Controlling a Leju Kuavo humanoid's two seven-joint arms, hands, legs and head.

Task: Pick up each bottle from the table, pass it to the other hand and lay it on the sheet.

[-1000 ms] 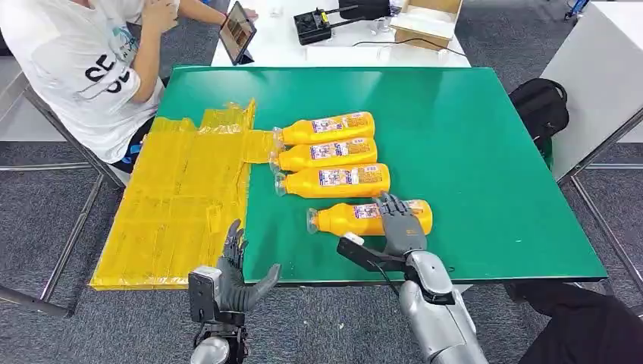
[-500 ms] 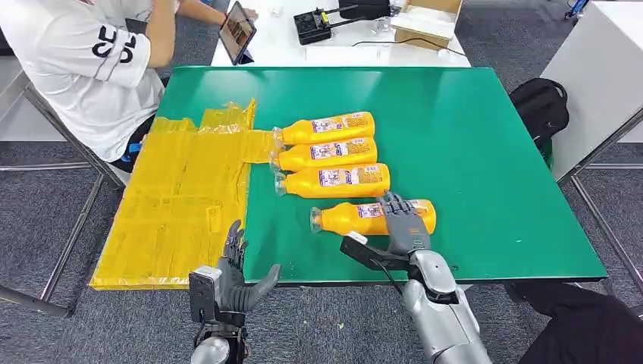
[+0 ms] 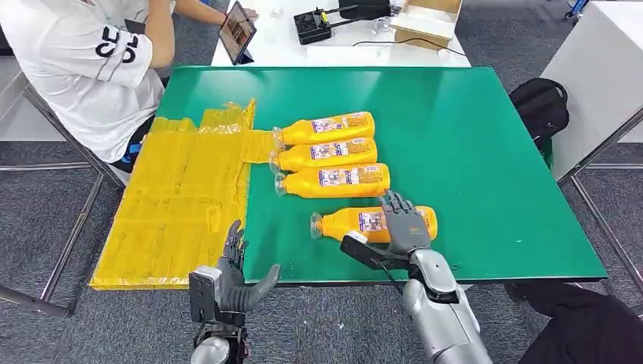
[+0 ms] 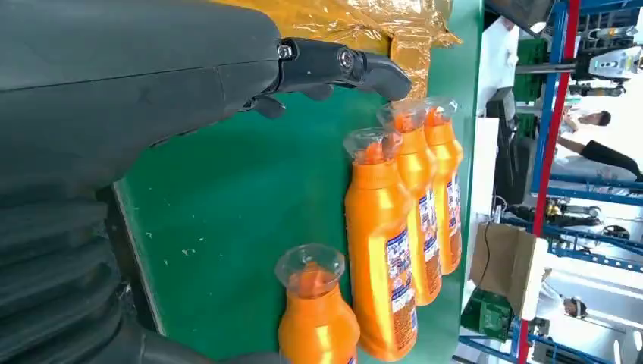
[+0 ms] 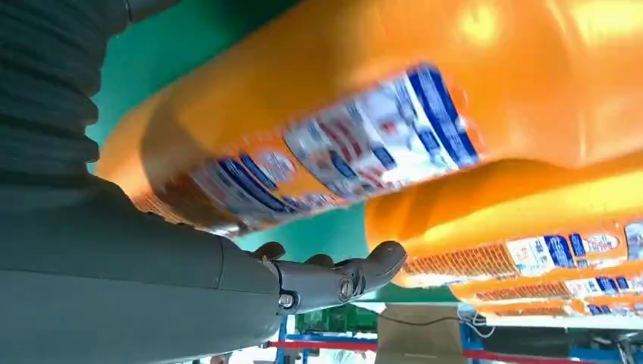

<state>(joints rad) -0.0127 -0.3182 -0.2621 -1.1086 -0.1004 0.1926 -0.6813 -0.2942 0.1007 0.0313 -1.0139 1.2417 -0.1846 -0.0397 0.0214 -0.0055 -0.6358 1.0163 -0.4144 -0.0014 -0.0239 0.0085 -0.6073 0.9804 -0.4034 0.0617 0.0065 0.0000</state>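
Orange nearest bottle (image 3: 373,221) lies on its side on the green table (image 3: 485,152), and our right hand (image 3: 403,226) sits on top of it, fingers draped over the label end. Compared with a second ago the bottle has slid a little to the right under that hand, cap end too, so we judge it is being nudged by the open hand, not lifted yet. The fingers are not clamped around it. Three more bottles (image 3: 327,152) lie in a row just beyond, caps toward the yellow sheet (image 3: 182,197), which has no bottle fully on it. Left hand (image 3: 236,274) waits at the near table edge, fingers spread, holding nothing, unchanged.

Right wrist view adds the bottle's label pressed close against the palm, a finger sticking out straight. Left wrist view adds the clear caps (image 4: 309,267) in line.
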